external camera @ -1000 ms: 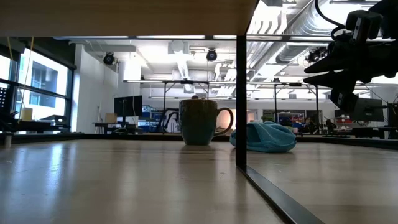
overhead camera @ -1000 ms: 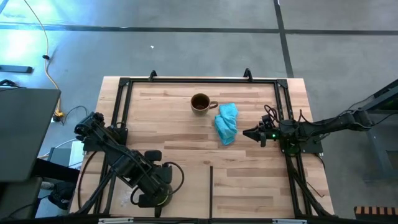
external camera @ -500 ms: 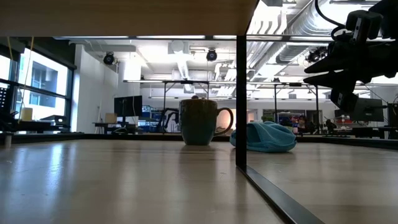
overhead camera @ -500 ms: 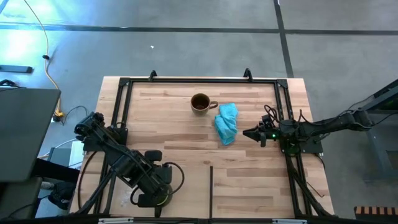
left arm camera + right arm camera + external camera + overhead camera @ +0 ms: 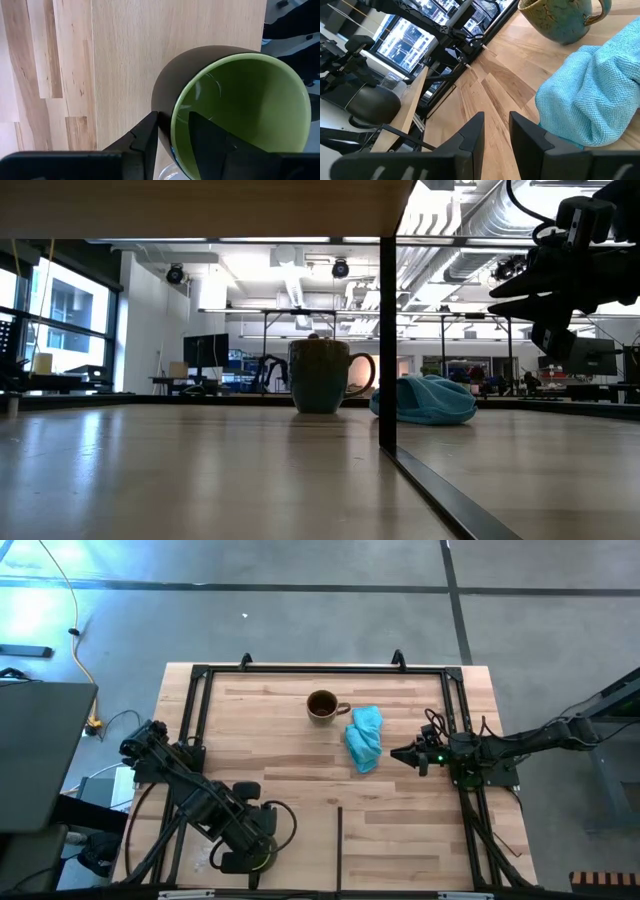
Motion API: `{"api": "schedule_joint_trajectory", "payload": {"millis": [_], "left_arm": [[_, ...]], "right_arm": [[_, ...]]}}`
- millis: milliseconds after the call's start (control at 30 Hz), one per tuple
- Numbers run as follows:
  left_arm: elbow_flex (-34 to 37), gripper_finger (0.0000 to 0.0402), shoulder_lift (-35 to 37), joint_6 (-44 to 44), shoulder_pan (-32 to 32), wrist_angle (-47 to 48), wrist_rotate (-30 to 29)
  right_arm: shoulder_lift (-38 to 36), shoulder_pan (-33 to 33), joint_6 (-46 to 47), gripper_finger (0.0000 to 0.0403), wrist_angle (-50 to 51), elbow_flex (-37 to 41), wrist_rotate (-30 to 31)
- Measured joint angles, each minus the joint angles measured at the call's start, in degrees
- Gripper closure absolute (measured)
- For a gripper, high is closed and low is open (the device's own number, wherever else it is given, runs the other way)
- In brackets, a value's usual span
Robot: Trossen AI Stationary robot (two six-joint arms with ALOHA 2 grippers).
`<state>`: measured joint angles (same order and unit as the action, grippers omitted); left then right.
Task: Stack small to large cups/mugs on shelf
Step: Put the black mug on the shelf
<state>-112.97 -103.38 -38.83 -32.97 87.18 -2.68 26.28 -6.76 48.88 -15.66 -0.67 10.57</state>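
Left pincer (image 5: pixel 172 131) clamps green mug (image 5: pixel 235 110) rim

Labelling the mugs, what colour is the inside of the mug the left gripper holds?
Bright green inside the mug, dark outside; the left wrist view shows it best.

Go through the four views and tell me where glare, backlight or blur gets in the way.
High view: bright glare on the floor at upper left; the shelf is evenly lit. Low view: bright room behind darkens the brown mug and right gripper. Left wrist view: the green mug is sharp, the near fingers soft. Right wrist view: the light-blue cloth is clear.
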Motion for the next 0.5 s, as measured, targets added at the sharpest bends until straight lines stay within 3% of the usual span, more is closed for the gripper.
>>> {"api": "schedule_joint_trajectory", "payload": {"millis": [500], "left_arm": [[-0.02, 0.0304, 0.05, 0.83, 0.00, -0.05, 0.90]], "right_arm": [[0.00, -0.02, -0.04, 0.0322, -0.02, -0.02, 0.00]]}}
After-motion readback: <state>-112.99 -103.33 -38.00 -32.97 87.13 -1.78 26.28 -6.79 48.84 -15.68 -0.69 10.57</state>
